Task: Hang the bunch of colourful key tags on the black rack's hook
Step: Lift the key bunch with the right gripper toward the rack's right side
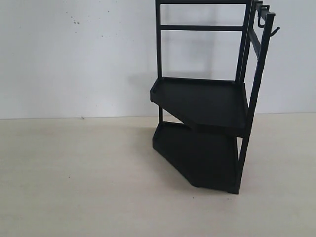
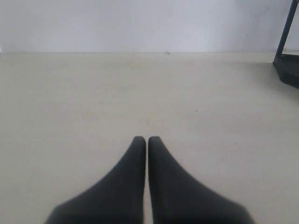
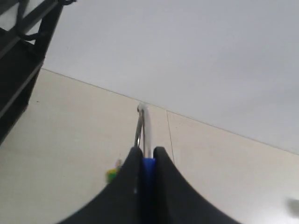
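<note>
The black rack (image 1: pixel 197 103) stands on the table at centre right of the exterior view, both trays bare. The hook (image 1: pixel 276 31), a thin prong with an upturned tip, juts from the rack's top right bar. My right gripper (image 3: pixel 147 150) is shut on the colourful key tag bunch (image 3: pixel 148 164): a blue piece sits between the fingers, a metal ring (image 3: pixel 144 122) pokes out past the tips, and a yellow-green tag (image 3: pixel 112 173) hangs beside one finger. The left gripper (image 2: pixel 147 138) is shut on nothing, low over bare table. Neither gripper shows in the exterior view.
A rounder J-shaped hook (image 1: pixel 261 14) hangs on the rack's top bar near the prong. A corner of the rack (image 2: pixel 287 70) shows in the left wrist view, and part of its frame (image 3: pixel 18 70) in the right wrist view. A white wall backs the table.
</note>
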